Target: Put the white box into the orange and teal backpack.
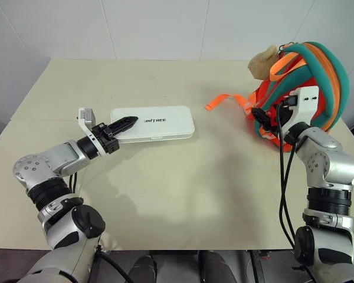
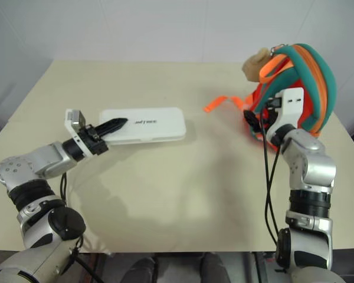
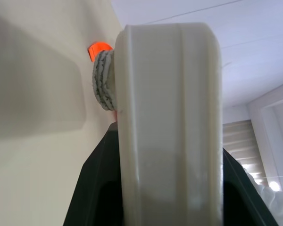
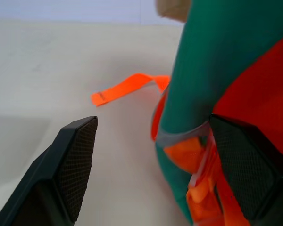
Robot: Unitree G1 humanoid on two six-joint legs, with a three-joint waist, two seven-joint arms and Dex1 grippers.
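Cream table [image 1: 183,188] against white wall. White box [image 1: 159,124] reading "UNITREE", pinched by left gripper [image 1: 125,124]. Right of box: right gripper [image 1: 261,118], spread wide, at orange and teal backpack [image 1: 318,71].

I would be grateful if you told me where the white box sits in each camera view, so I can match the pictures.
Left eye view: the white box lies left of centre, its left end in the left pincer.
Right eye view: the same, slightly further left.
Left wrist view: its end, seen edge-on, rises up the middle.
Right wrist view: not in it.
Shared landmark: the loose orange strap on the table.
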